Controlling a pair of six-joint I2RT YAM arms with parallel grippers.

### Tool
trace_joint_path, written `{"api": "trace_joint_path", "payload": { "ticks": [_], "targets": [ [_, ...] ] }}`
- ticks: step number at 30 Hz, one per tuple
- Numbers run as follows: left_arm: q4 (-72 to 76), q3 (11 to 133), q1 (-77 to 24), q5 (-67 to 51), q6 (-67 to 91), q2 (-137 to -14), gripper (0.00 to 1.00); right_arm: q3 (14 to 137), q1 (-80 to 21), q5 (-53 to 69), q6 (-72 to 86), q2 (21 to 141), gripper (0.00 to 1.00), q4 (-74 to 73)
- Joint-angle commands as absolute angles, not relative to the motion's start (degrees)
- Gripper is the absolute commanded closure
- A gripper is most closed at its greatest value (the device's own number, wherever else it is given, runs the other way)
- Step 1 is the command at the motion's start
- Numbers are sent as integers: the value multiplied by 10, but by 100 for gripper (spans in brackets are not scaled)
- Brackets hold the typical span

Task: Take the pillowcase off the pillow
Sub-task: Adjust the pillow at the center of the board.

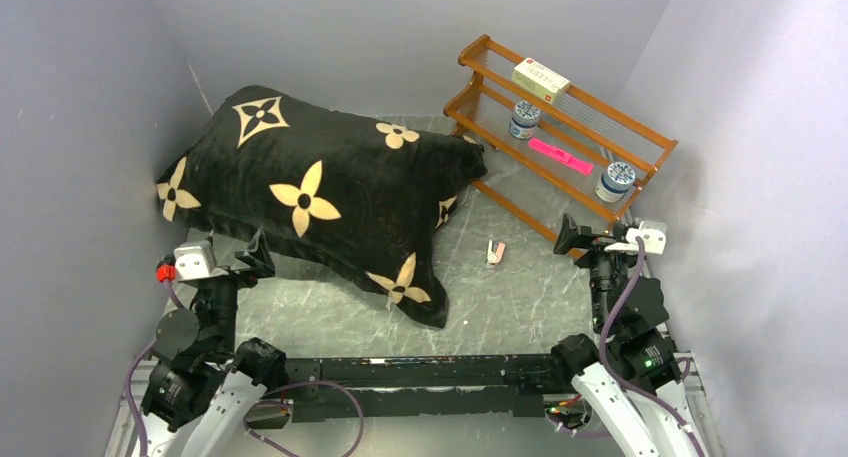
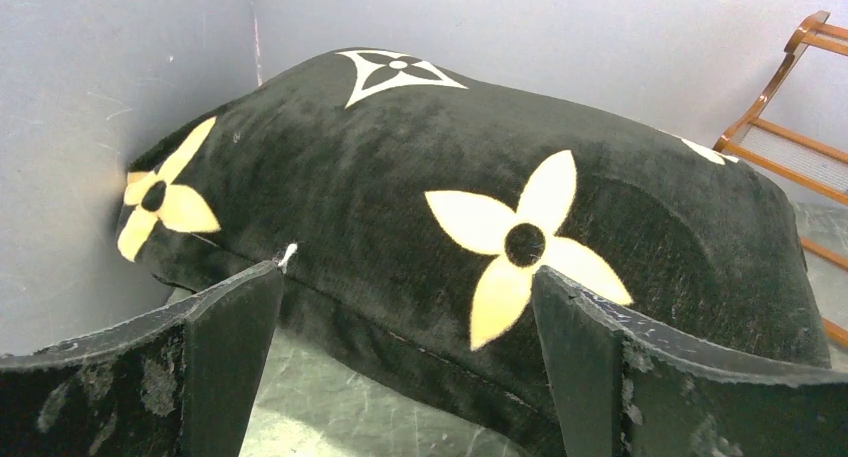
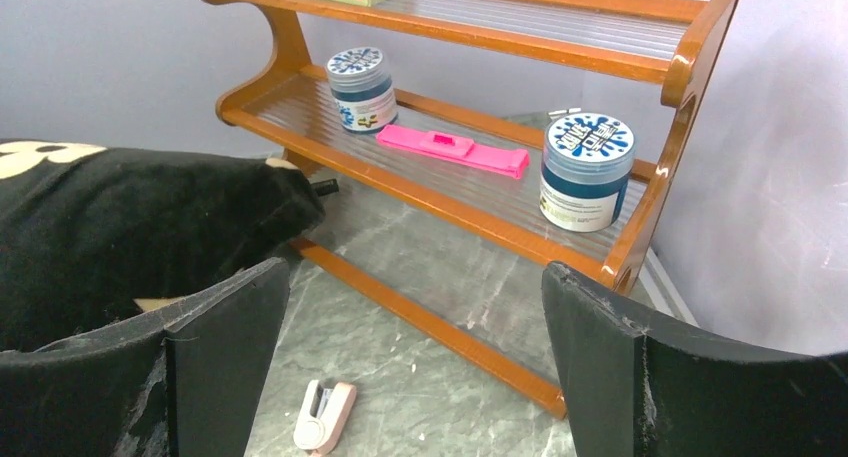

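Lying just left of rack [image 3: 692, 72]: pillowcase [image 1: 320, 207], stuffed plump | left gripper [image 1: 255, 257]: released, at pillowcase side away from rack | right gripper [image 1: 572, 235]: released, before rack, empty

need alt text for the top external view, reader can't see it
A plump black pillowcase with tan flower motifs lies on a grey marbled table, against the left wall. The left gripper, by its near edge, and the right gripper, by a wooden rack holding jars, are both open and empty.
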State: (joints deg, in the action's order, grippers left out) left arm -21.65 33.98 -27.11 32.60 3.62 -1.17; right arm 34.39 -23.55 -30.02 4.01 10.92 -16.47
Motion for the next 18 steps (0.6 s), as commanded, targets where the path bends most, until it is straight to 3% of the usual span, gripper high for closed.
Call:
{"api": "trace_joint_path", "payload": {
  "ticks": [1,18],
  "targets": [
    [-194,338,-273,319,26,-23,0,349,-236,-296,36,118,0,-143],
    [-179,352,-272,314,39,-78,0,387,-235,-245,97,171,0,-165]
  ]
}}
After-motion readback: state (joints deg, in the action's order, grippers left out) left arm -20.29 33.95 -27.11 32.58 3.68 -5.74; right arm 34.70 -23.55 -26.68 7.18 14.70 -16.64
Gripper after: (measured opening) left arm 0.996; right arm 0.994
